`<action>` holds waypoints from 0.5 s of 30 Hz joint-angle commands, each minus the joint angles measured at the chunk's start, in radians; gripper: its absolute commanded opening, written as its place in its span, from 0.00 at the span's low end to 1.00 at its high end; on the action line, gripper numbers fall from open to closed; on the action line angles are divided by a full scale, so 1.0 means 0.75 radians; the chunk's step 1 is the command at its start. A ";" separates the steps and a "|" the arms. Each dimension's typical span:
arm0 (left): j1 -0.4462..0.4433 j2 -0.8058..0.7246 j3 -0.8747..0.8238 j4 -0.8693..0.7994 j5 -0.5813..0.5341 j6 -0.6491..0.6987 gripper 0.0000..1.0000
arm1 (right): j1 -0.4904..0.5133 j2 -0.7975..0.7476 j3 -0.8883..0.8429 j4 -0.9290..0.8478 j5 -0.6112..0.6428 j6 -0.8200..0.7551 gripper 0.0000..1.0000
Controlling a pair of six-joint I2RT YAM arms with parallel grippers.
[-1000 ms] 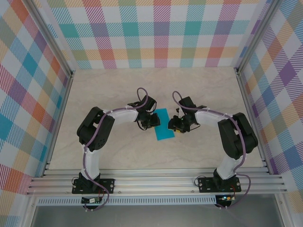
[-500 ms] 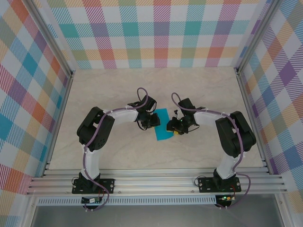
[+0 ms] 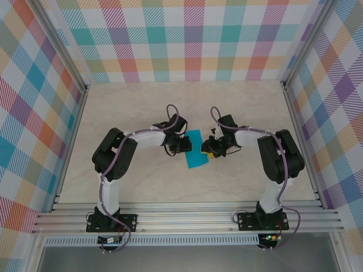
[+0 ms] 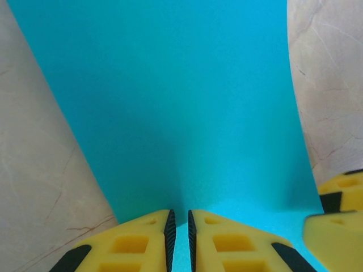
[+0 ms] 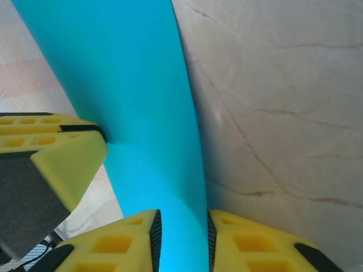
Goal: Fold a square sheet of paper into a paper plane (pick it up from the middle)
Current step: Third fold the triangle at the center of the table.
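The square sheet of paper is teal and lies mid-table between my two grippers. My left gripper pinches the sheet's left side; in the left wrist view its jaws stand almost together with teal paper running into the slit. My right gripper is at the sheet's right edge. In the right wrist view its jaws straddle a raised, curved strip of the paper with a gap still between the pads. The left gripper's fingers show just across the strip.
A pale marble-patterned tabletop lies all around the sheet. Checked cloth walls on aluminium posts close off the left, back and right. A rail carrying both arm bases runs along the near edge.
My right gripper has shifted slightly up and left onto the sheet's right edge, and its jaws have narrowed around the paper. The left gripper has kept its hold and place.
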 commanded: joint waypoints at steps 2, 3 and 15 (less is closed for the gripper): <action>-0.009 0.002 -0.004 -0.082 0.038 0.077 0.18 | -0.038 0.035 0.031 0.016 -0.088 -0.030 0.20; -0.009 0.001 -0.001 -0.082 0.039 0.088 0.18 | -0.045 0.044 0.038 0.015 -0.108 -0.035 0.18; -0.023 -0.231 -0.076 0.023 0.002 0.129 0.48 | -0.061 0.030 -0.020 0.123 -0.228 0.082 0.06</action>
